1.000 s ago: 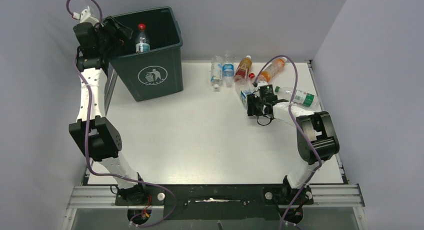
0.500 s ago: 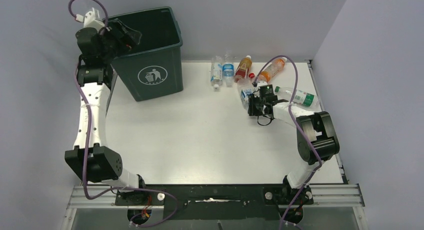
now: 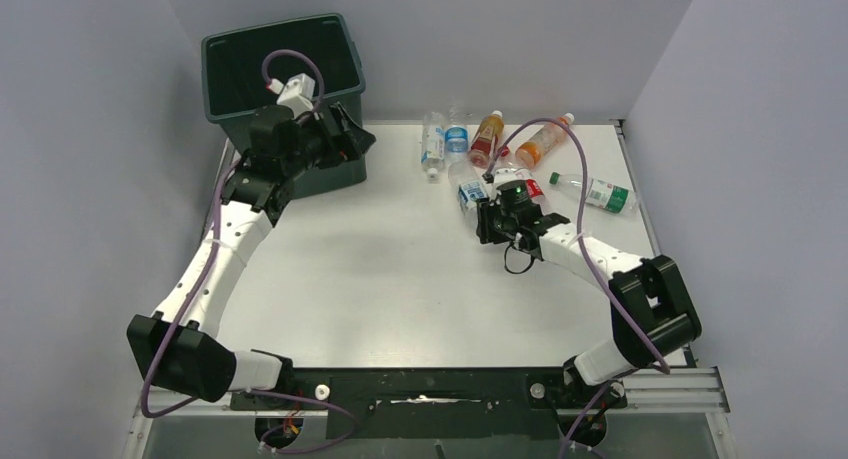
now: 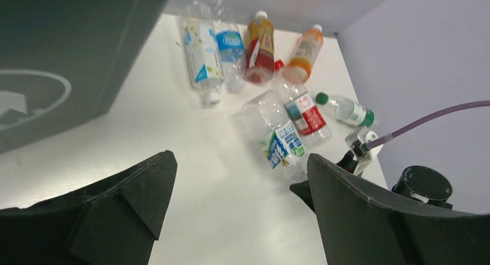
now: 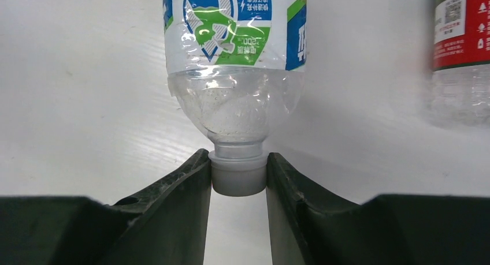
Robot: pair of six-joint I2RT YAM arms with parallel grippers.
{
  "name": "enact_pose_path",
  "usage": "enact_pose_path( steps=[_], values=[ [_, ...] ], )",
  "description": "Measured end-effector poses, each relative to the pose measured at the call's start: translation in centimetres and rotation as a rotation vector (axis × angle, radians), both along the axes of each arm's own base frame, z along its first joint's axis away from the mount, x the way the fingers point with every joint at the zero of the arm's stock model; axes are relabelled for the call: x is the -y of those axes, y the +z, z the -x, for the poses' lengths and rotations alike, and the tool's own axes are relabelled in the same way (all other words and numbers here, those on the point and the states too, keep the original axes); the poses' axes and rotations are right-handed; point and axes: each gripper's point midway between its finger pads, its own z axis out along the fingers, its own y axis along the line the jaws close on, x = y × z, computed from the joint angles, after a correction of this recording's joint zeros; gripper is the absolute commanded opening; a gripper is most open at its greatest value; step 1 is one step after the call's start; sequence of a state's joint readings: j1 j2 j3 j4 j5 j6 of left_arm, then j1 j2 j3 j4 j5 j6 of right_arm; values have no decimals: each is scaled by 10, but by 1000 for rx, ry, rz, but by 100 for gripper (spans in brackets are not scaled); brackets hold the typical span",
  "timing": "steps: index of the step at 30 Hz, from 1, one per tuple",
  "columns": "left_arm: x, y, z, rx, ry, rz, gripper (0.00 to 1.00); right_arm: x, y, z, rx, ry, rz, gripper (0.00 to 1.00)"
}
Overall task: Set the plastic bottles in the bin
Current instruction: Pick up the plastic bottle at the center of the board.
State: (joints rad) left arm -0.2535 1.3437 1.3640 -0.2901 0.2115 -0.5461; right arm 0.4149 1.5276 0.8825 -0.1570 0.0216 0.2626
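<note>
The dark green bin (image 3: 240,64) stands at the table's far left; its wall fills the left wrist view's upper left (image 4: 58,57). My left gripper (image 3: 356,139) hangs open and empty in front of the bin (image 4: 240,158). Several plastic bottles lie at the far middle: two clear ones (image 3: 432,141), a red-orange one (image 3: 487,134), an orange one (image 3: 545,139), a red-labelled one (image 3: 527,186) and a green-labelled one (image 3: 600,192). My right gripper (image 3: 485,217) (image 5: 238,181) is shut on the white cap of a clear bottle with a blue-green label (image 5: 237,45) (image 3: 468,193) (image 4: 281,142) being lifted off the table.
Walls close in the table on the left, back and right. The red-labelled bottle (image 5: 459,34) lies just right of the held one. The right arm's purple cable (image 3: 560,129) loops over the orange bottles.
The red-capped bottle left my left gripper over the bin and is out of sight. The left gripper swung down and right, in front of the bin. My right gripper shifted left with its bottle.
</note>
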Motion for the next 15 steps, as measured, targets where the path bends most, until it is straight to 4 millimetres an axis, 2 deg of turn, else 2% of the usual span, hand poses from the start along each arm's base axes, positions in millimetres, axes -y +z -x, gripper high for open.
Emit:
enact_pose_path(
  steps=[3,6,10,15],
  values=[
    [12,-21,8,-50,-29,3,85,-11,10,10,16,21,-13,27],
    [17,-36,12,-95,-43,19,85,-14,23,13,39,14,-31,27],
    [25,-42,15,-114,-58,47,85,-15,40,15,72,4,-60,27],
    [40,-39,20,-109,-95,78,85,-19,56,17,99,4,-107,27]
  ],
)
